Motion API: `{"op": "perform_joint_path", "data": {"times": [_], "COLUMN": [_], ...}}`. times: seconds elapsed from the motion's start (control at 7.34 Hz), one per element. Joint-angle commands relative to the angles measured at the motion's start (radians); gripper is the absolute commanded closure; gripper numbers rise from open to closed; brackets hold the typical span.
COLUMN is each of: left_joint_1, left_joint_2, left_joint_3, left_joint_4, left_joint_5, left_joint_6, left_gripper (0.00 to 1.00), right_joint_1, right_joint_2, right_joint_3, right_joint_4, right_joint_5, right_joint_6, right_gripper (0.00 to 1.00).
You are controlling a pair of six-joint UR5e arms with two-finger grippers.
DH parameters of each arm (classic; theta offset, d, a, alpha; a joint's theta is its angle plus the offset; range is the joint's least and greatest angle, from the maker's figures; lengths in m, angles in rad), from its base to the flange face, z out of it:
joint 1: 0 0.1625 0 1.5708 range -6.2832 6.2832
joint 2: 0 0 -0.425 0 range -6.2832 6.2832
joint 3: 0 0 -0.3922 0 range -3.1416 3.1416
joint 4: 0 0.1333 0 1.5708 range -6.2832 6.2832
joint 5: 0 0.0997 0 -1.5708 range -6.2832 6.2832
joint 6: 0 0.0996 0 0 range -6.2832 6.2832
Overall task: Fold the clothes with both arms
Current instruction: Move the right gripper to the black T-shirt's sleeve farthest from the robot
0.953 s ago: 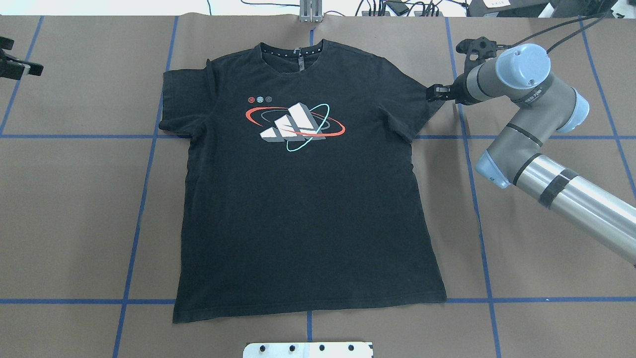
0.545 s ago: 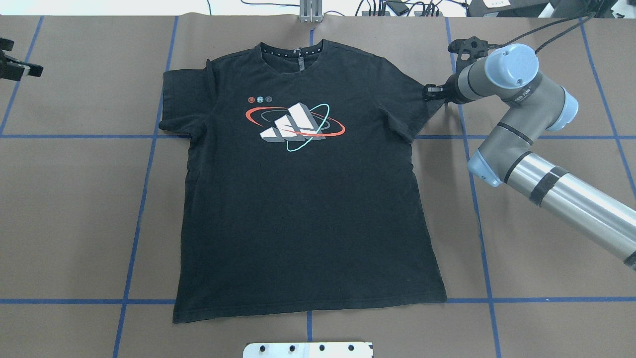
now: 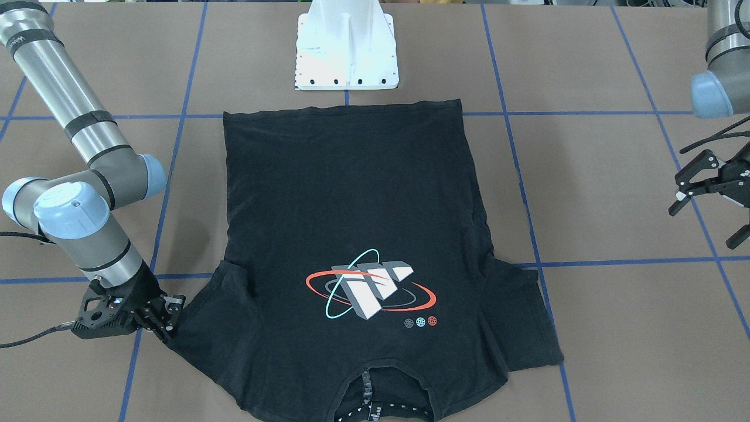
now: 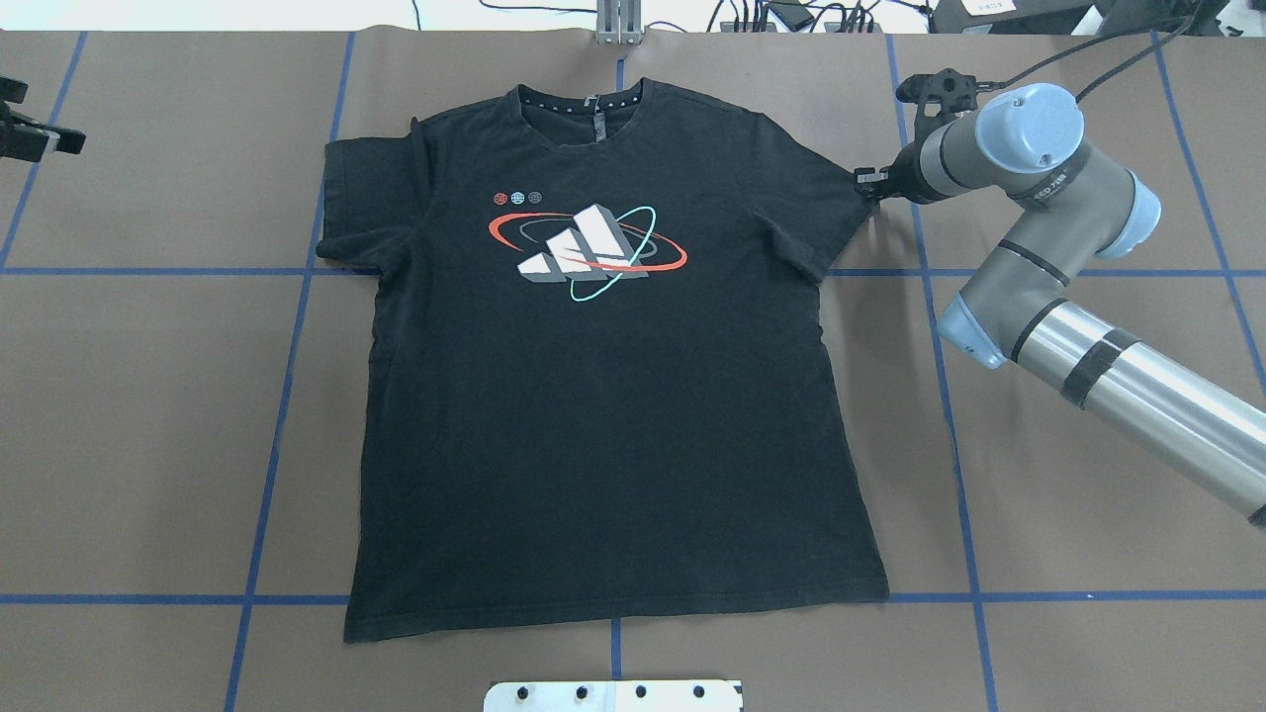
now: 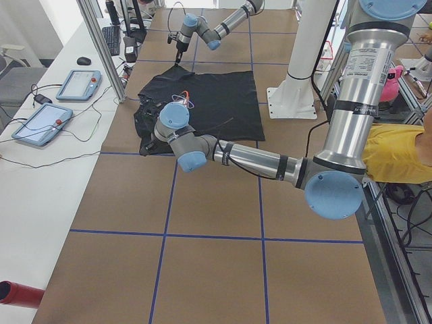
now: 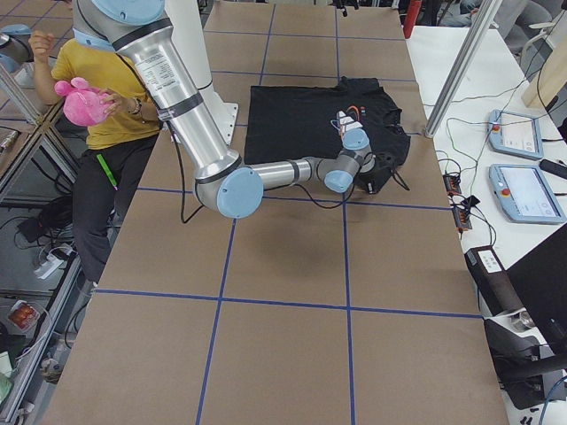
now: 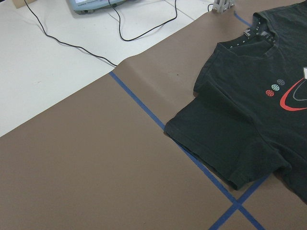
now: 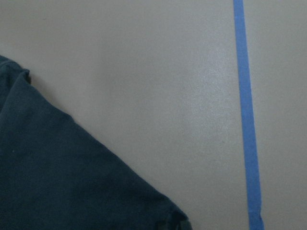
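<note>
The black T-shirt (image 4: 613, 415) lies flat and face up on the brown table, collar toward the far edge. Its red and teal chest print (image 3: 369, 287) shows. My right gripper (image 4: 865, 185) is down at the tip of the shirt's right-hand sleeve; in the front-facing view its fingers (image 3: 170, 319) are nearly closed on the sleeve's edge. The right wrist view shows only the sleeve corner (image 8: 62, 182) lying on the table, no fingers. My left gripper (image 3: 706, 220) hangs open and empty, well clear of the other sleeve (image 7: 225, 143), at the overhead view's left edge (image 4: 49, 114).
The white mount base (image 3: 345, 53) stands just past the shirt's hem. Blue tape lines (image 4: 949, 415) grid the table. Two tablets (image 5: 74, 84) and cables lie on the white bench beyond the collar side. A person in a yellow shirt (image 6: 97, 106) stands behind the robot.
My right gripper barely moved, but its fingers went from wide open to nearly closed on the sleeve tip. The shirt and the left gripper stayed put.
</note>
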Motion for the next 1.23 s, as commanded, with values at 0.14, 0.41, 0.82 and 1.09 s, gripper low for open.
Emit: {"op": "perform_joint_path", "data": {"times": [0.14, 0.41, 0.82, 1.09], "left_joint_1": [0.0, 0.0, 0.0, 0.0], "left_joint_2": [0.0, 0.0, 0.0, 0.0], "left_joint_3": [0.002, 0.002, 0.002, 0.002], "left_joint_4": [0.0, 0.0, 0.0, 0.0], "left_joint_5": [0.0, 0.0, 0.0, 0.0], "left_joint_6": [0.0, 0.002, 0.0, 0.0], "left_gripper": [0.0, 0.0, 0.0, 0.0], "right_joint_1": [0.001, 0.006, 0.008, -0.028], "right_joint_2": [-0.001, -0.001, 0.044, 0.179], "right_joint_3": [0.01, 0.057, 0.096, 0.091], "right_joint_4": [0.005, 0.001, -0.028, -0.2], "right_joint_5": [0.004, 0.001, -0.002, -0.032], "right_joint_6": [-0.004, 0.005, 0.052, 0.139], "right_gripper": [1.0, 1.0, 1.0, 1.0]}}
